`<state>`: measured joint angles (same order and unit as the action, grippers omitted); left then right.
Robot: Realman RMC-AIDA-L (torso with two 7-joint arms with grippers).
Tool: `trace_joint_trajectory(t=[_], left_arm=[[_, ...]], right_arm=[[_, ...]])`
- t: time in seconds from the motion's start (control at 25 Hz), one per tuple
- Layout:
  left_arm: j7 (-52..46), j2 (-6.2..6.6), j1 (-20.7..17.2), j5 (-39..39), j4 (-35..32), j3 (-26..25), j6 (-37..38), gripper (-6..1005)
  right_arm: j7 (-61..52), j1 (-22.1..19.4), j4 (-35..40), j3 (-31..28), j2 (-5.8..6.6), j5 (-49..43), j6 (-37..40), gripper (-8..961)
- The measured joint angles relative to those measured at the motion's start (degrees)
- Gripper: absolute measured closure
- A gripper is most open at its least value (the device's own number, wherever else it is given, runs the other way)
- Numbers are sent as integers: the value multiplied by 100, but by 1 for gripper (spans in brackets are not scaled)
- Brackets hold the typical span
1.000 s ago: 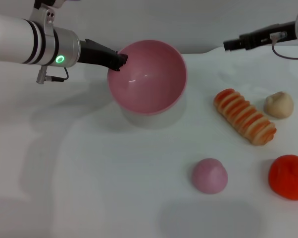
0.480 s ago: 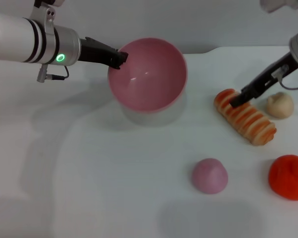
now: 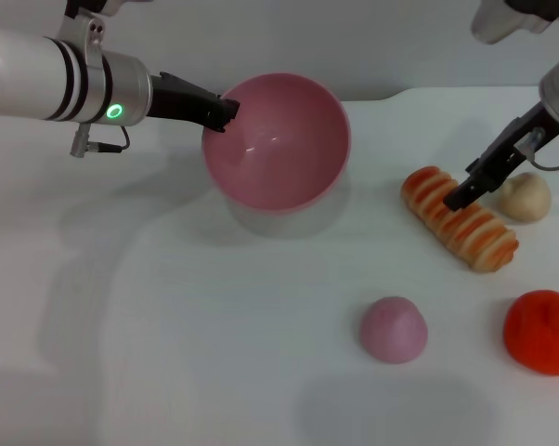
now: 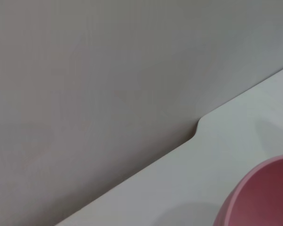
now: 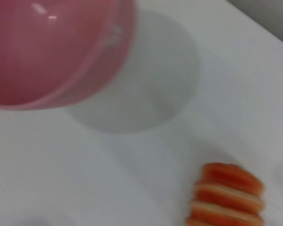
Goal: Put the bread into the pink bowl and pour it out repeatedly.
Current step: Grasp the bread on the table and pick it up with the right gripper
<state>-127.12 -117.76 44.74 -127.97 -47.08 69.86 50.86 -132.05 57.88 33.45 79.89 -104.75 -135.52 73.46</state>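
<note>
Gripping the rim of the round glossy pink plastic bowl (image 3: 278,144), the left gripper (image 3: 226,111) holds it tilted above the white table (image 3: 168,325). The right gripper (image 3: 461,195) hangs at the striped orange-and-cream ridged toy loaf (image 3: 459,218) lying right of the bowl; I cannot tell how wide its jaws stand.

Bowl (image 3: 278,144) left, bread (image 3: 458,219) right, dome (image 3: 393,329) in front
</note>
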Motion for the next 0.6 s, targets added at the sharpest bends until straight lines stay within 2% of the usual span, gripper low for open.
trace_joint_trajectory(t=[0.12, 0.4, 0.6], left_arm=[[7, 0, 7, 0, 5, 0, -11, 953], [3, 0, 4, 1, 6, 0, -50, 953], [1, 0, 12, 8, 6, -1, -51, 953]], right_arm=[[0, 59, 23, 19, -110, -211, -4, 322], [-120, 48, 55, -20, -460, -878, -224, 272], [-226, -50, 54, -24, -542, -1059, -404, 272]])
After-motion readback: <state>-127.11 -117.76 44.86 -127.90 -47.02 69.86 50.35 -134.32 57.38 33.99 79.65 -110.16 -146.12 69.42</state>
